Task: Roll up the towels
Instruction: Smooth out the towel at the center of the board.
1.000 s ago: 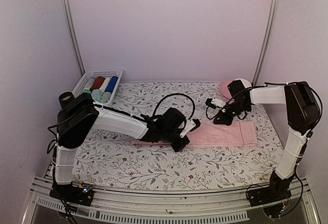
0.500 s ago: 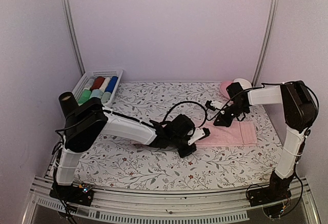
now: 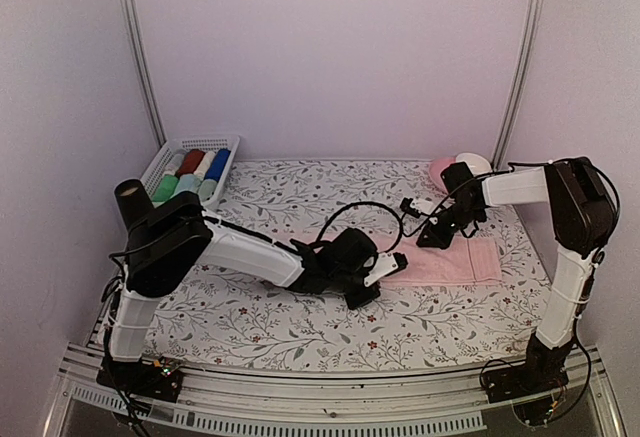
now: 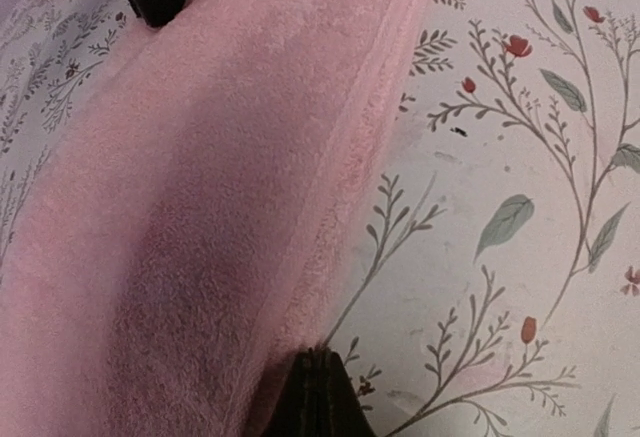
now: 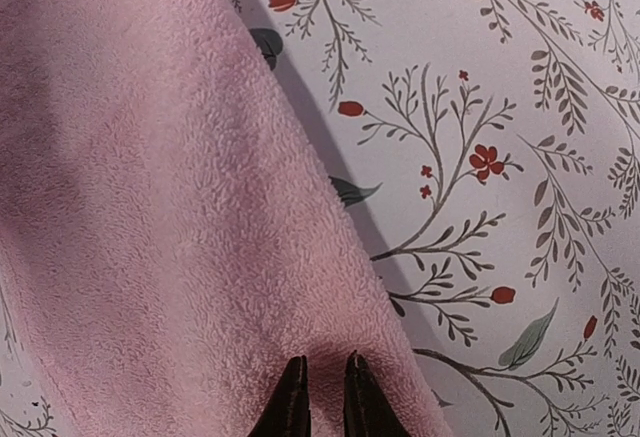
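A pale pink towel lies flat on the flowered tablecloth at the right. My left gripper is down at the middle of the towel's near edge. In the left wrist view its black tips are shut, pinching the towel's hemmed edge. My right gripper sits at the towel's far edge. Its two fingertips stand a narrow gap apart, pressed into the pink towel with pile between them. A pale mint roll lies in the basket.
A white basket at the back left holds rolled cloths in green, dark red, white and blue. A pink saucer with a white cup stands at the back right, just behind the right gripper. Metal frame posts rise at both back corners.
My left gripper has slid to the right along the towel's near edge. The pink strip that lay to its left no longer shows there. The right gripper has barely moved.
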